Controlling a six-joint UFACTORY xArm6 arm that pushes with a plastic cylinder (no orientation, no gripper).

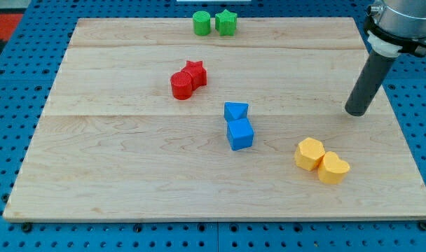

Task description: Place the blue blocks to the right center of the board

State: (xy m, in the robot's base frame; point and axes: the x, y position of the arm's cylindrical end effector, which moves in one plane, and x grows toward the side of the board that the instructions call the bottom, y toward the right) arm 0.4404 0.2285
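Observation:
A blue triangular block [235, 110] and a blue cube [240, 134] sit touching each other near the board's middle, the cube just below the triangle. My tip [356, 112] rests on the board at the view's right, well to the right of both blue blocks and apart from them. The dark rod rises from the tip toward the view's top right corner.
A yellow hexagon block [310, 153] and a yellow heart block [333, 168] touch at the lower right, below my tip. A red cylinder [181, 85] and red star [195, 73] touch at upper middle. A green cylinder [202, 22] and green star [225, 22] stand at the wooden board's [94, 175] top edge.

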